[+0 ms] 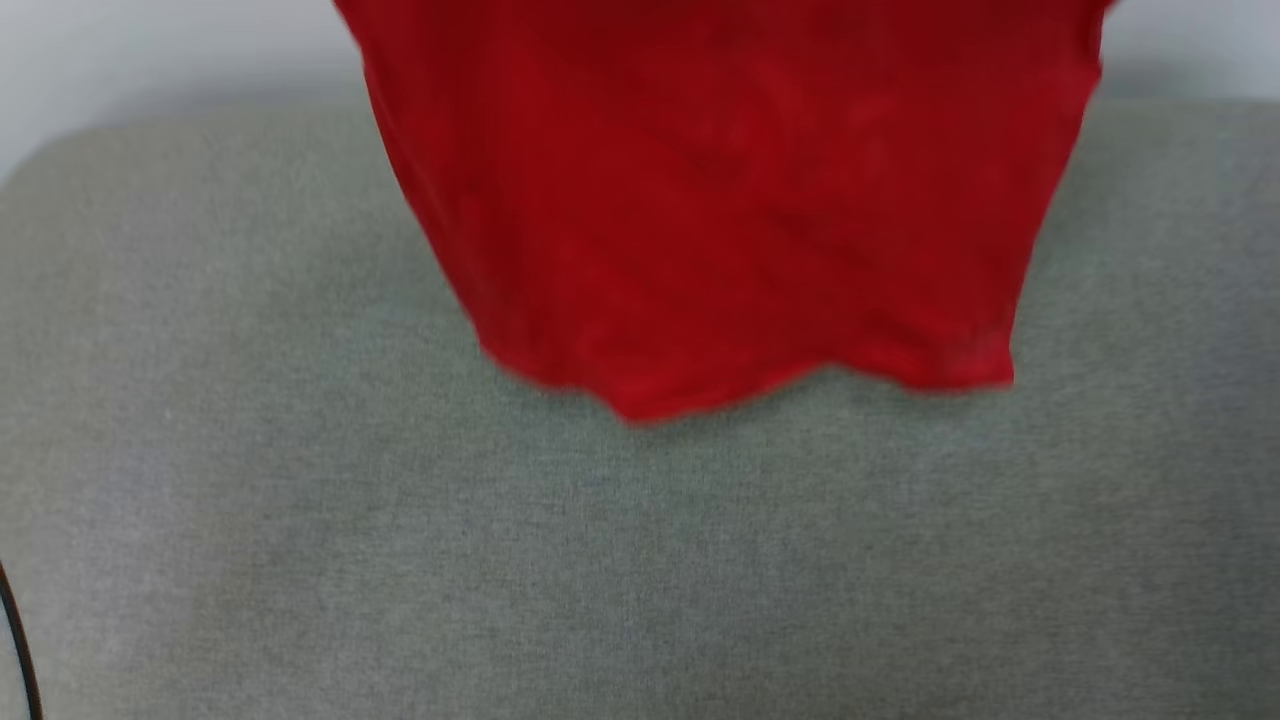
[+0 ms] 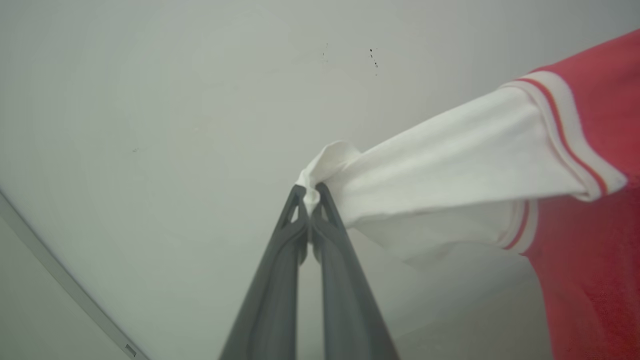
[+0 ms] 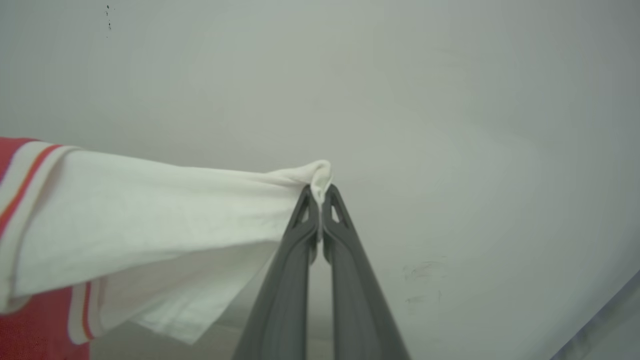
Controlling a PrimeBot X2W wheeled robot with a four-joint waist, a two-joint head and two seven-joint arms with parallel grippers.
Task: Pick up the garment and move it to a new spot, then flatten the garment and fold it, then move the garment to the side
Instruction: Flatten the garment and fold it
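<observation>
The garment (image 1: pixel 720 200) hangs in the air as a wide red sheet, and its wavy bottom hem sits just above the grey cloth surface (image 1: pixel 300 480). In the left wrist view my left gripper (image 2: pixel 310 192) is shut on the tip of one white sleeve of the garment (image 2: pixel 450 155), which stretches off to the right toward the red body past striped trim. My right gripper (image 3: pixel 320 192) is shut on the tip of the other white sleeve of the garment (image 3: pixel 150 210), which stretches to the left. The lettering is hidden.
A pale wall (image 1: pixel 150 50) stands behind the grey surface and fills the background of both wrist views. A thin dark cable (image 1: pixel 15 640) runs along the lower left edge of the head view.
</observation>
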